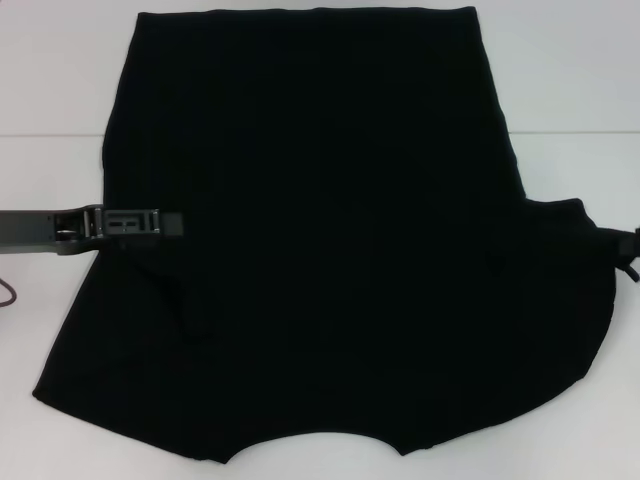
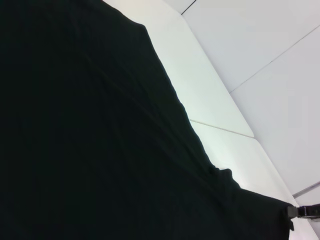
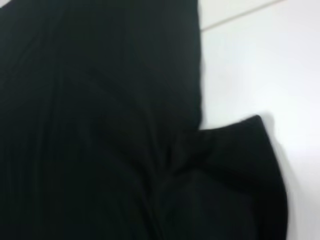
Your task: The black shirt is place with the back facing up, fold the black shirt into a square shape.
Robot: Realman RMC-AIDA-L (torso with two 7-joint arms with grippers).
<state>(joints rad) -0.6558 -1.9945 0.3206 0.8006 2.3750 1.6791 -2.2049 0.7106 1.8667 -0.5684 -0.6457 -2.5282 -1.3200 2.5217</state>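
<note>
I had the shirt [image 1: 320, 230] spread flat on the table [image 1: 570, 60], no lettering showing, the left sleeve already folded in as I judged it. The left gripper [image 1: 180, 222] reached in over the shirt's left edge, cloth under and beyond it; I couldn't tell whether its fingers were apart. The right gripper [image 1: 630, 255] sat at the right sleeve, closed on the cloth. Next I needed the right sleeve carried inward.

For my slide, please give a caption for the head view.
Black shirt spread on the white table; left gripper over its left edge, right gripper at its right edge.
</note>
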